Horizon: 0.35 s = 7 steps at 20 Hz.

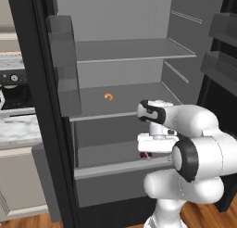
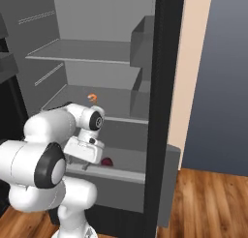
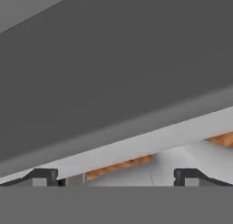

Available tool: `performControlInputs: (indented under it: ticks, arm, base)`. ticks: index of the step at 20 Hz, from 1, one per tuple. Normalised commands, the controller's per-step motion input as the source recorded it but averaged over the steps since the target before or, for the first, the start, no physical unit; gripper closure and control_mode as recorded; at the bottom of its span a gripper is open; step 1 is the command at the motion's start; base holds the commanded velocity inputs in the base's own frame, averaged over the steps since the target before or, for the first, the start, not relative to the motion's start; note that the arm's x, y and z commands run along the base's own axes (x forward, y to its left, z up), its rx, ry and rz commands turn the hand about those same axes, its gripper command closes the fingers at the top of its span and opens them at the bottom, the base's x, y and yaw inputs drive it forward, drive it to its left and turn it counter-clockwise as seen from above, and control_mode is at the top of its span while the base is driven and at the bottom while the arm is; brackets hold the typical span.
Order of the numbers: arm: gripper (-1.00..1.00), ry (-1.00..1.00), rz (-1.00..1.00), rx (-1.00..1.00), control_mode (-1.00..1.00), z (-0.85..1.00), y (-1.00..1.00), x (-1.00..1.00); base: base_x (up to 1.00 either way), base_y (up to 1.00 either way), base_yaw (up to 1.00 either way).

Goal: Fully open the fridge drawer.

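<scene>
The fridge drawer (image 1: 111,180) sits at the bottom of the open fridge, already drawn partly out, with a dark red item (image 2: 106,161) lying inside near its right end. The gripper (image 3: 116,176) is held low over the drawer's pale top rim (image 3: 136,143), fingers spread wide and closed on nothing. Whether the fingertips actually straddle the rim cannot be judged with confidence. If the pull is started with too shallow a hold, the rim may slip free and the drawer be left only half open.
</scene>
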Motion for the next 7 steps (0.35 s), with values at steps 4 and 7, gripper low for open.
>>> performControlInputs:
  ticks: [4, 7]
  arm:
    - [-1.00, 0.05, -0.07, 0.05, -1.00, -0.12, -0.19, -0.97]
    - [-1.00, -0.14, -0.06, 0.11, -1.00, 0.40, -0.06, -0.76]
  base:
    - [0.00, 0.00, 0.00]
    - [0.00, 0.00, 0.00]
